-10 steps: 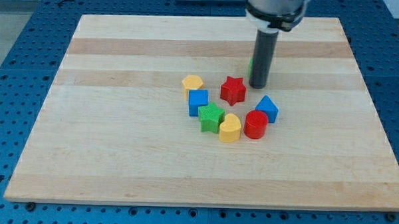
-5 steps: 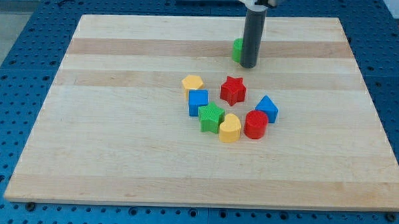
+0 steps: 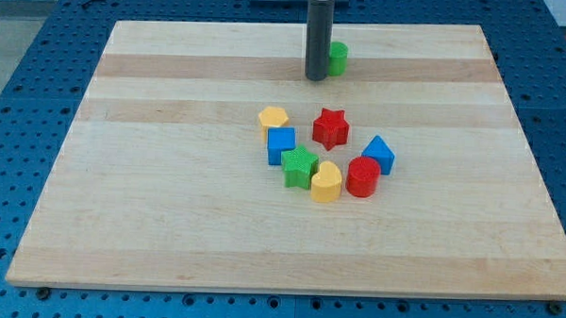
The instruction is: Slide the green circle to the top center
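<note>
The green circle (image 3: 337, 58) lies near the top of the wooden board (image 3: 168, 212), slightly right of the centre line. My tip (image 3: 315, 78) rests on the board just left of and a little below the circle. The dark rod covers the circle's left edge, so I cannot tell if they touch.
A cluster of blocks sits mid-board: a yellow hexagon (image 3: 274, 117), a blue square (image 3: 281, 144), a green star (image 3: 300, 167), a yellow heart (image 3: 326, 182), a red cylinder (image 3: 363, 176), a blue triangle (image 3: 379, 153) and a red star (image 3: 330, 128).
My tip has moved up and to the left across the board. The green circle has moved up toward the top edge. The rod now stands on its left side instead of its right.
</note>
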Motion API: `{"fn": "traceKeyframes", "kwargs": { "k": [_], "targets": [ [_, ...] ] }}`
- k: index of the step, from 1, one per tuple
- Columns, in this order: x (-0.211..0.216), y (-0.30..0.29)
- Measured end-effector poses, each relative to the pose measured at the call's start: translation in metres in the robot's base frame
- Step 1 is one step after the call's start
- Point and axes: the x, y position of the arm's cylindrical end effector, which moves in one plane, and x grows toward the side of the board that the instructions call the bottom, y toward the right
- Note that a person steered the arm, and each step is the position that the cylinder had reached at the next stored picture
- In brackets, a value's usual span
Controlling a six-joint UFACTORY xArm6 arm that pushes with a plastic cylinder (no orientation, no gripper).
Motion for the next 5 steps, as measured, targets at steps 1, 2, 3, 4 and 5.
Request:
{"fn": "traceKeyframes", "kwargs": {
  "k": [1,2,3,4,5],
  "targets": [
    [-0.011,0.02],
    [-0.025,0.053],
    [-0.048,0.072],
    [-0.05,0.071],
    [-0.024,0.06]
  ]
}}
